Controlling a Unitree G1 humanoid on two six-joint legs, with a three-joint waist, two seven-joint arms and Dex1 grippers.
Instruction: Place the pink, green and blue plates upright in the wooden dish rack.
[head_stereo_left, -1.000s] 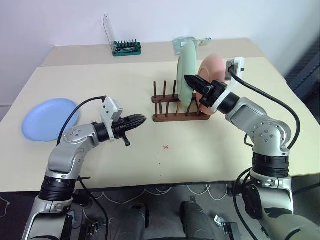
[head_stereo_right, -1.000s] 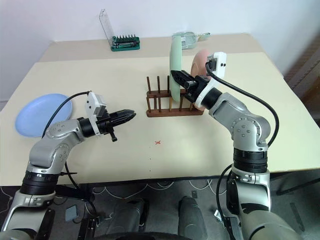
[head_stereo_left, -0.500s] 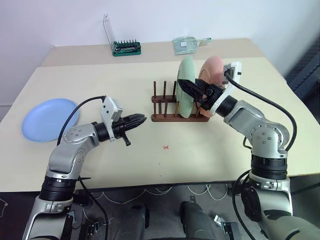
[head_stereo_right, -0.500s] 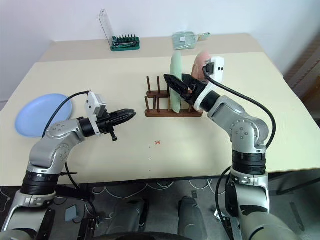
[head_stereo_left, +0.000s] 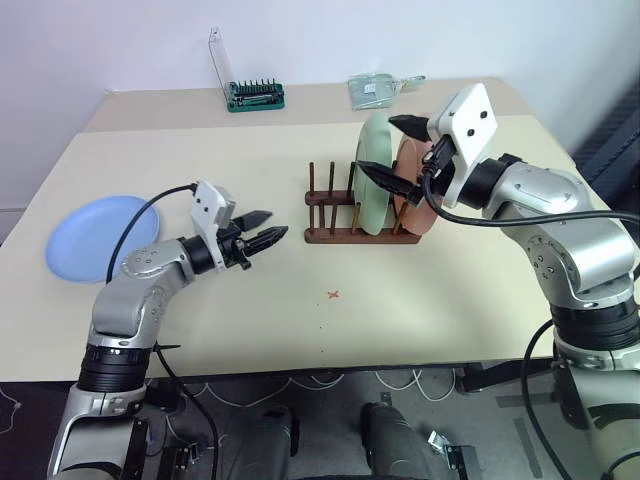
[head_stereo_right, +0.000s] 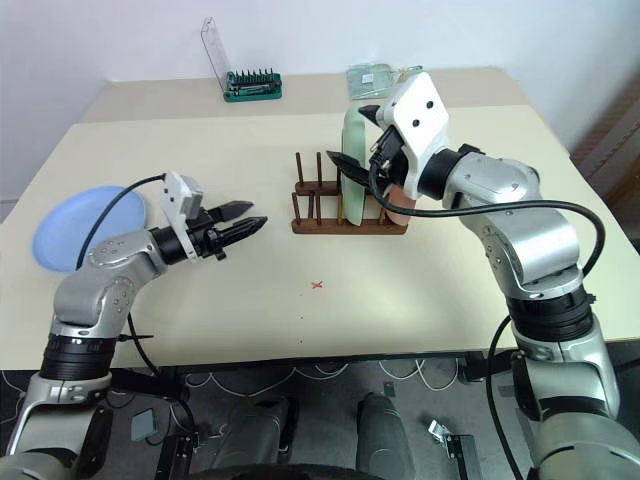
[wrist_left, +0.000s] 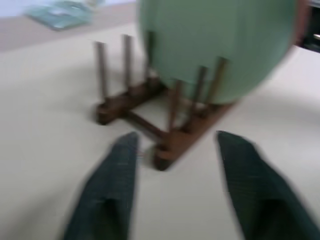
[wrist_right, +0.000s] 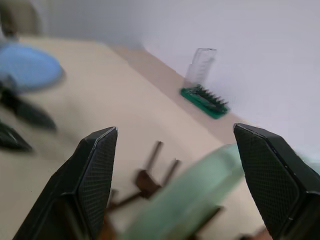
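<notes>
Left eye view: big salmon-pink round plate (head_stereo_left: 412, 190) and pale green round plate (head_stereo_left: 375, 175) stand in the dark wooden peg rack (head_stereo_left: 340, 215). Light blue round plate (head_stereo_left: 98, 237) lies flat on the table. Both grippers, left (head_stereo_left: 262, 228) and right (head_stereo_left: 395, 150), have fingers spread, holding nothing.

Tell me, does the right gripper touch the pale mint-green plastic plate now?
Apart. In the right wrist view the right gripper stands open, and the mint-green plate lies between and beyond its fingers, with a gap to each.

Green plate (head_stereo_left: 376, 175) & pink plate (head_stereo_left: 412, 185) upright in wooden rack (head_stereo_left: 340, 215); blue plate (head_stereo_left: 100, 238) flat, far left.
</notes>
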